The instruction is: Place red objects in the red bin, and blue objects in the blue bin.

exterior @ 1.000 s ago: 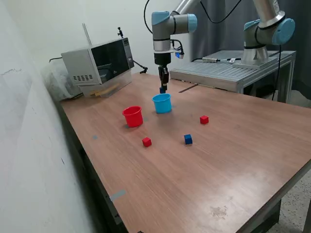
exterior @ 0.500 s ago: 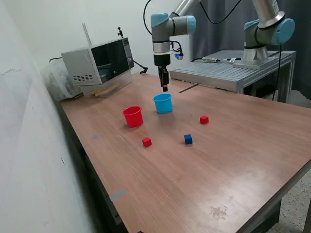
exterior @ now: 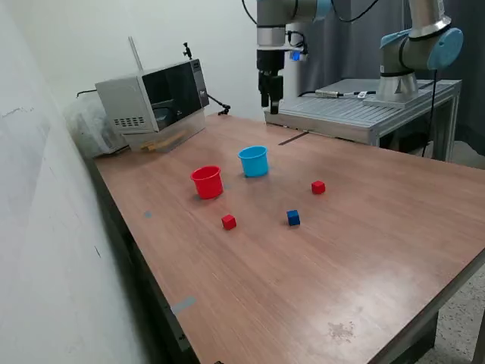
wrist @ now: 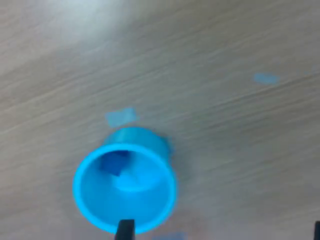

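Blue cube number one (wrist: 115,163) now lies inside my blue cup (exterior: 254,161), against the inner wall as the wrist view shows it. A second ago my hand (exterior: 270,106) was low over that cup with the cube pinched between its fingers; since then I have let go and risen well above it, toward the upper middle of the exterior frame. My fingers look spread apart in the wrist view, with nothing between them.

So one blue piece is sorted, I judge, and three remain on the table (exterior: 364,250). The other blue cube (exterior: 293,218) sits near the frame's centre, below and right of the blue cup. One red cube (exterior: 229,221) lies left of it, below the red cup (exterior: 207,182), and another red cube (exterior: 318,186) lies to the right, apart from both cups. The red cup stands just left of the blue one and looks empty from here, though I cannot see its bottom.
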Robot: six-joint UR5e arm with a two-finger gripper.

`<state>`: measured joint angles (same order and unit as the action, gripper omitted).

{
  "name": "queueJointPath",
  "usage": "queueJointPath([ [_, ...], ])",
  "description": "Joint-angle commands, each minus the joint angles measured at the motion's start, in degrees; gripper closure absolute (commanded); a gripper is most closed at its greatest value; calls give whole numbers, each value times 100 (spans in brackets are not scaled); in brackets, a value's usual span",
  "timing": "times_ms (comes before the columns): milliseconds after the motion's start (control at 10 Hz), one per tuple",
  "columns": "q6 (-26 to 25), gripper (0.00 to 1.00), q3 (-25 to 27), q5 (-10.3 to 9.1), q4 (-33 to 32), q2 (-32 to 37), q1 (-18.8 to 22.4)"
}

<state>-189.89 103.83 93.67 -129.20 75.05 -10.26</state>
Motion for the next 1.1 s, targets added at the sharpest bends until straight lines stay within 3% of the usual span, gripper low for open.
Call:
queueJointPath([
  [0,-65,0,59,-7,938,1156,487],
  [200,-659,0,58,28,1273,1485,979],
  [300,-1020,0,-116,28,1362,1321,1374],
  [500,-1636,0,-835,28,1345,786,1807],
  [800,-1770,0,-1907,28,1118,-671,2045],
  [1000,-1779,0,-2260,28,653,-1446,2037],
])
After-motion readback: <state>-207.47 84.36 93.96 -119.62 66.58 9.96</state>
